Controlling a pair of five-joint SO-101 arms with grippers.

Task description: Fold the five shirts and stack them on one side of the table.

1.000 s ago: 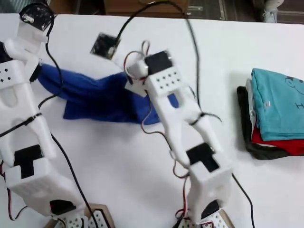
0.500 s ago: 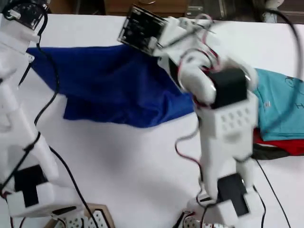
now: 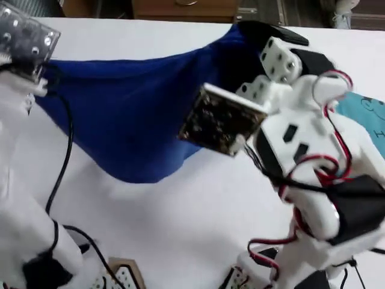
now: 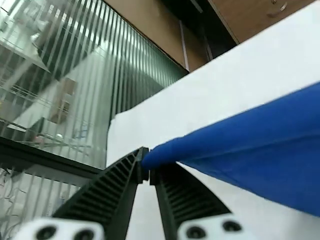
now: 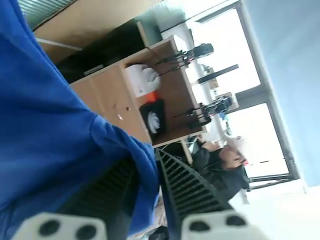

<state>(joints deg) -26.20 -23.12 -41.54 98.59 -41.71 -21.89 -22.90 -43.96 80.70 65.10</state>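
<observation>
Up at our left wrist, the left gripper [image 4: 146, 169] has its 2 ribbed black jaws pressed together on a corner of the blue shirt [image 4: 250, 145]. From that pinch the cloth runs taut away from the gripper, widening as it goes. Near the gripper it hangs clear of the white desk [image 4: 225, 70], which lies beneath and beyond it. Past the desk's far edge we see a ribbed glass wall [image 4: 60, 75] and a wooden cabinet front [image 4: 240, 15].

At our right wrist, the right gripper [image 5: 144, 167] is likewise clamped on the blue shirt. A fold of it is bunched between the 2 jaws, and the rest spreads out from the tips and drapes over 1 jaw. Behind the gripper stand a wooden cabinet [image 5: 120, 95] and bright windows [image 5: 235, 45].

From the high camera, the shirt is a wide blue sheet stretched between both grippers. Its upper edge runs nearly straight from gripper to gripper and its lower edge sags between them, over the desk. We cannot tell whether that lowest part touches the desk. Our left arm [image 3: 18, 217] rises at the left gripper's end of the shirt. Our right arm [image 3: 313, 174], with a circuit board [image 3: 221, 125] at its wrist, stands at the other end. Just past the right arm, on the side away from the left gripper, a teal shirt [image 3: 370, 114] lies on the desk, mostly hidden by the arm.
</observation>
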